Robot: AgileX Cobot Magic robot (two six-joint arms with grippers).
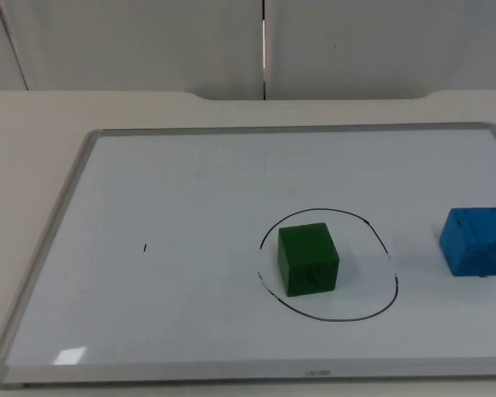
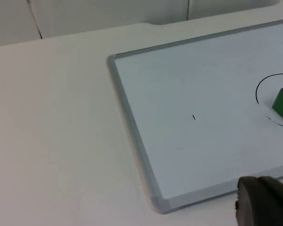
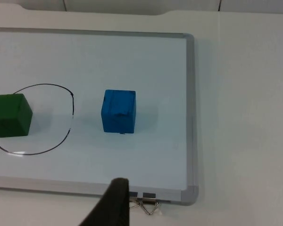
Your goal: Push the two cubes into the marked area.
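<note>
A white table point(image 1: 33, 124) backed by a grey partition carries our whiteboard point(image 1: 190, 174). The green cube point(image 1: 307, 259) already sits inside the drawn circle point(image 1: 388, 248) at lower centre of the top view; the blue cube point(image 1: 476, 241) waits outside, at the right edge. The left gripper point(image 2: 264, 202) is shut; we cannot tell the spread of the right gripper point(image 3: 114, 202). An off-centre shove could spin the blue cube, or drive it into the green one and knock that out

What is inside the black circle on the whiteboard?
The green cube sits inside the black circle drawn on the whiteboard. The blue cube is outside it. What lies beneath the green cube is hidden.
</note>
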